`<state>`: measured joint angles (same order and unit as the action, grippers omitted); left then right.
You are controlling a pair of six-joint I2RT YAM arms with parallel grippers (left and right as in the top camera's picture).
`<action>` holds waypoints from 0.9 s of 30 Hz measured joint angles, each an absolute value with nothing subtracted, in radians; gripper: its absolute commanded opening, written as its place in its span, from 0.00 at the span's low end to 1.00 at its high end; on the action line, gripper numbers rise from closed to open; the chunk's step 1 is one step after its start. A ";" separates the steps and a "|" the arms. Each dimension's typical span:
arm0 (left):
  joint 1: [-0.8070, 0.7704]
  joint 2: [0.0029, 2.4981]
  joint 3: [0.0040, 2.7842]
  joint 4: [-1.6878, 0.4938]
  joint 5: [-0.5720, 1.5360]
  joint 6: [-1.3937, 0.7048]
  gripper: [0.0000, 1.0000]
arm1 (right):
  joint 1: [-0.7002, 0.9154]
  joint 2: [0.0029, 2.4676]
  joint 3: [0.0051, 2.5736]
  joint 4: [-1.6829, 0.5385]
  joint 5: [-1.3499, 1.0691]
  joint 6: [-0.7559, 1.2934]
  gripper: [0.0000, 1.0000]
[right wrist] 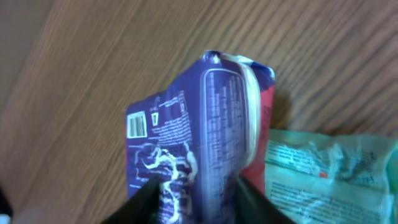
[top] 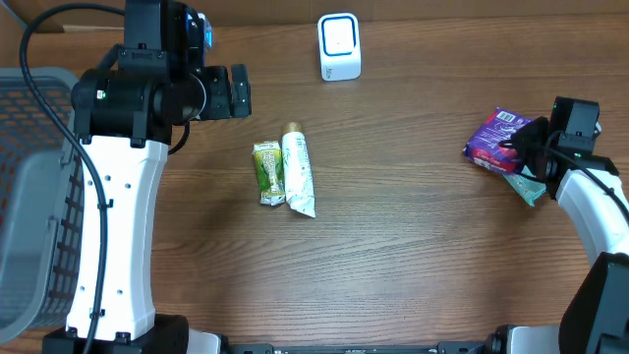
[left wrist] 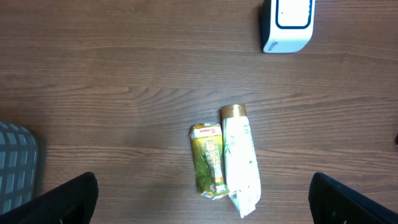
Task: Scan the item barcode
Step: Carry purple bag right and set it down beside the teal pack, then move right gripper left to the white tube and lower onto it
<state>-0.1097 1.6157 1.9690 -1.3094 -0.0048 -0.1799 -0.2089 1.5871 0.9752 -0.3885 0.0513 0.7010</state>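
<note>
1. Purple packet [right wrist: 186, 143] sits at the right edge of the worktop [top: 413, 256], leaning partly on a teal wrapper [right wrist: 329, 168]. It is well apart from the white scanner [top: 339, 46] at the far middle.
2. Right tool [right wrist: 198, 202]: fingers flank the packet's near end, one on each side. Cannot tell whether they pinch it or merely bracket it.
3. Left tool [left wrist: 208, 205]: fingers spread wide, nothing between them. It hovers above a green sachet [left wrist: 210, 160] and a white tube [left wrist: 239, 158] lying side by side and touching.
4. Barcode [right wrist: 136, 124] shows on the packet's printed face, near one edge (legible from the wrist view, so not buried).
5. Handling, judged: a light, soft film pouch, probably glossy and a bit slippery. It will buckle if squeezed mid-panel.
6. Best hold, judged: across the sealed end or the stiffer seam ridge, clear of the barcode, so that face stays flat and open to the scanner.
7. Risk, judged: the teal wrapper could drag along if the packet is lifted low.
</note>
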 measured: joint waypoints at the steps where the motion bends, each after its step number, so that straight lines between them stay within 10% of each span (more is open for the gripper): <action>1: -0.110 1.616 1.969 -1.309 -0.005 -0.180 1.00 | -0.209 1.587 0.976 -0.408 0.044 0.692 0.70; 6: -0.110 1.616 1.969 -1.310 -0.005 -0.180 1.00 | -0.209 1.586 1.011 -0.565 -0.027 0.625 0.84; 27: -0.110 1.616 1.969 -1.309 -0.005 -0.180 1.00 | 0.411 1.660 1.356 -0.594 -0.302 0.409 0.68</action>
<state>-0.1097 1.6157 1.9690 -1.3094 -0.0048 -0.1799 0.4110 1.6600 1.3560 -0.5938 -0.3023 0.4088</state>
